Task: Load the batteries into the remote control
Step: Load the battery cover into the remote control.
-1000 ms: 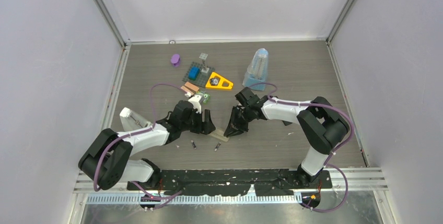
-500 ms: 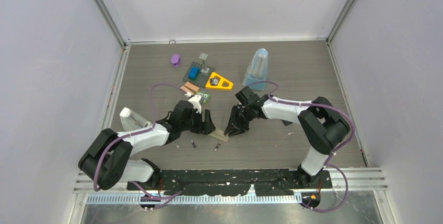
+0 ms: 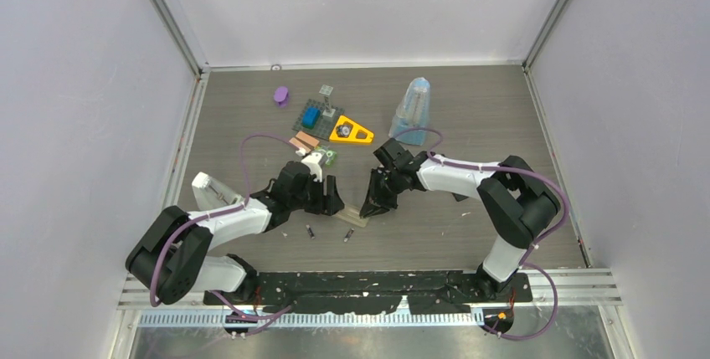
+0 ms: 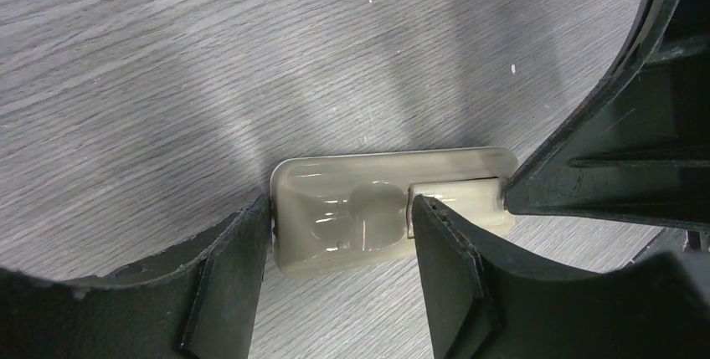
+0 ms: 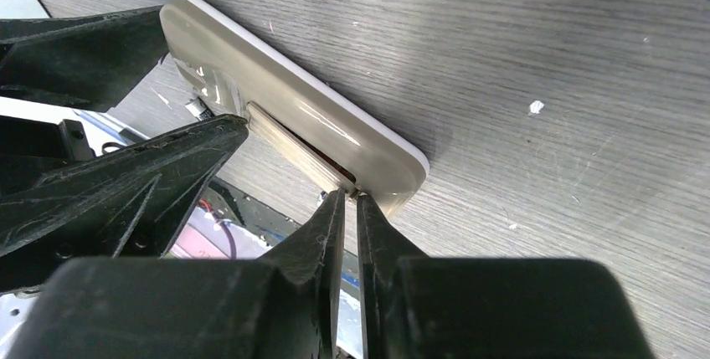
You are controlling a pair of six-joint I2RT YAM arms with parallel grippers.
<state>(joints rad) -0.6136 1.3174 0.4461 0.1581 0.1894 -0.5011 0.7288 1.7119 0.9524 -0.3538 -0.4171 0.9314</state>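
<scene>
A clear container with a blue bottom (image 3: 410, 110) stands at the far side of the table (image 3: 502, 125); what it holds cannot be made out. Left of it lie a yellow triangular piece (image 3: 351, 131), a dark grid plate (image 3: 321, 118) carrying a small blue block (image 3: 311, 115), and a purple piece (image 3: 281, 95), all well apart from the work.

The remote control (image 4: 368, 200) lies back up on the table between the two arms. The left end effector (image 4: 339, 207) has its fingers spread. One presses against the remote's short end and the other rests on its back at the edge of a raised panel (image 5: 293, 146). Whether they squeeze it cannot be told.

The right end effector (image 5: 345, 196) is clenched almost together, its tips at the panel's other end. Two batteries (image 3: 310, 230) lie loose on the table just nearer the arm bases. Both end effectors hide part of the remote from above.
</scene>
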